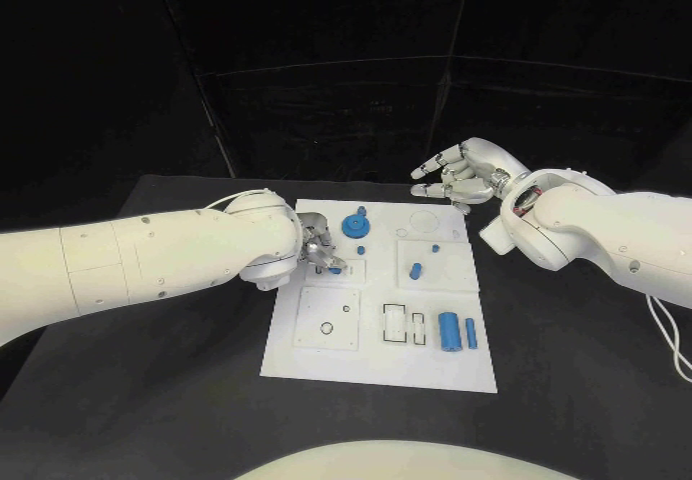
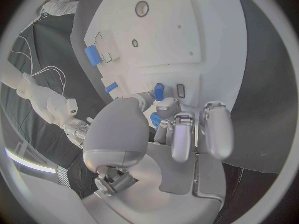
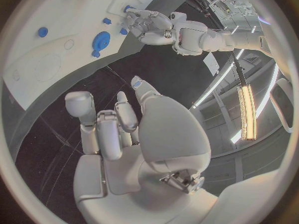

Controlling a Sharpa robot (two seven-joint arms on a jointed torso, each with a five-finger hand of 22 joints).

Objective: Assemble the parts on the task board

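The white task board [image 1: 378,352] lies mid-table. My left hand [image 1: 319,250] hovers low over its left middle. In the left wrist view, the left hand [image 2: 168,129] pinches a small blue part [image 2: 155,119] between its curled fingers, just by a slot. My right hand [image 1: 464,172] floats off the board's far right corner, fingers spread and holding nothing. A round blue knob [image 1: 356,222] [image 3: 99,40], a blue peg [image 1: 415,270] and two blue cylinders [image 1: 449,330] rest on the board.
Two rectangular slots [image 1: 404,324] and a plate with an oval hole [image 1: 329,328] occupy the board's near half. Black table [image 1: 577,390] surrounds the board, and a dark curtain stands behind. A cable [image 1: 666,335] trails beside the right arm.
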